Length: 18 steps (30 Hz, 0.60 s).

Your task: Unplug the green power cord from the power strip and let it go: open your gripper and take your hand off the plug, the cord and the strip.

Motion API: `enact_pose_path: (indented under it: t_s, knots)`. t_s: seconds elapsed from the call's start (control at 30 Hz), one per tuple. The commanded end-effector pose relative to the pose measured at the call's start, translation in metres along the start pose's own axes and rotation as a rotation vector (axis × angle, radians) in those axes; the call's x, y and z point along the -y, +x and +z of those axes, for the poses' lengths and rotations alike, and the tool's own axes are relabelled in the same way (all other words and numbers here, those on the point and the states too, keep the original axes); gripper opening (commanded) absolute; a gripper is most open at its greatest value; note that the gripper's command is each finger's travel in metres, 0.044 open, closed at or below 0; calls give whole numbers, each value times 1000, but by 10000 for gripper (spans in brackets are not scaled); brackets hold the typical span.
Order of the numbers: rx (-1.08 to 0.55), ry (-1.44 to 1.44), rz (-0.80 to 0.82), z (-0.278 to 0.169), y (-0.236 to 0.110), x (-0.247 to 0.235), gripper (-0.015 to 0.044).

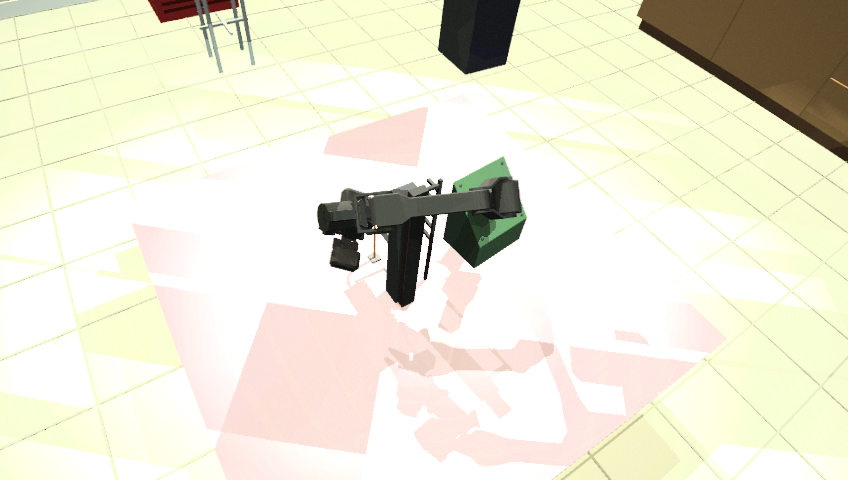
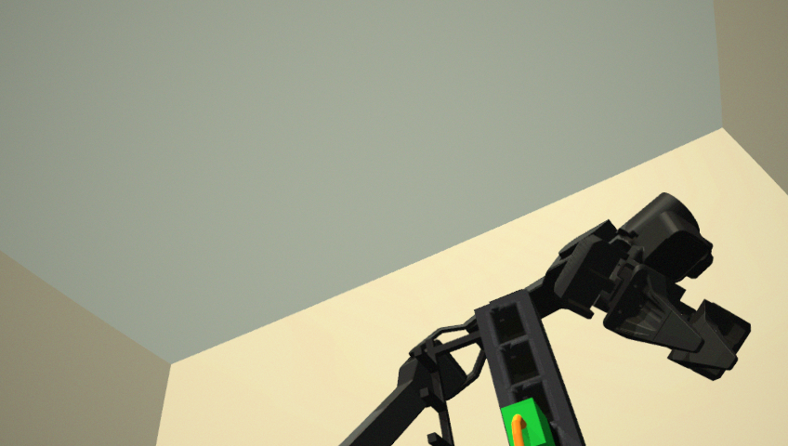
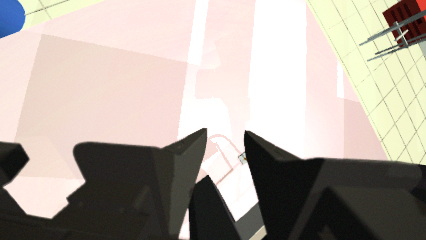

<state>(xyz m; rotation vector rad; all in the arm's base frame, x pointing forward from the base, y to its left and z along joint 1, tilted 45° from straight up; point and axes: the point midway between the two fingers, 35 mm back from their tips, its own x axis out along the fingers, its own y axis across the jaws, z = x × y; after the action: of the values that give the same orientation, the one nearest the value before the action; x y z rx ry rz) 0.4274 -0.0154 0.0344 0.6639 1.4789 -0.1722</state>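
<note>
The black power strip (image 1: 401,267) (image 2: 533,342) stands upright. The green plug (image 2: 536,417) is at a socket low in the picture in the exterior view; how deep it sits cannot be told. Its orange cord (image 1: 374,243) (image 2: 517,433) runs down to a small white plate (image 1: 373,258) (image 3: 242,158). In the top view the arm covers the plug. My gripper (image 2: 715,355) (image 3: 225,133) is partly open with nothing between the fingertips. In the exterior view it is beyond and right of the strip's top, apart from it. In the top view the fingers cannot be made out.
A thin black rack (image 1: 427,255) stands beside the strip. The arm rises from the sloped green base (image 1: 504,237) and reaches past the strip's top. A dark block (image 1: 476,35) and a grey stool (image 1: 218,59) stand at the back. A blue object (image 3: 9,17) shows in the wrist view.
</note>
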Motion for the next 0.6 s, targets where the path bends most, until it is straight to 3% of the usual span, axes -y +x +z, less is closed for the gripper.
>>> enact_pose_path:
  t_s: [0.0,0.3,0.57]
  knots:
    - [-173,281,15,-22,3,52,160]
    - [-534,955,40,-70,-1,141,160]
    - [-544,973,41,-71,-1,142,160]
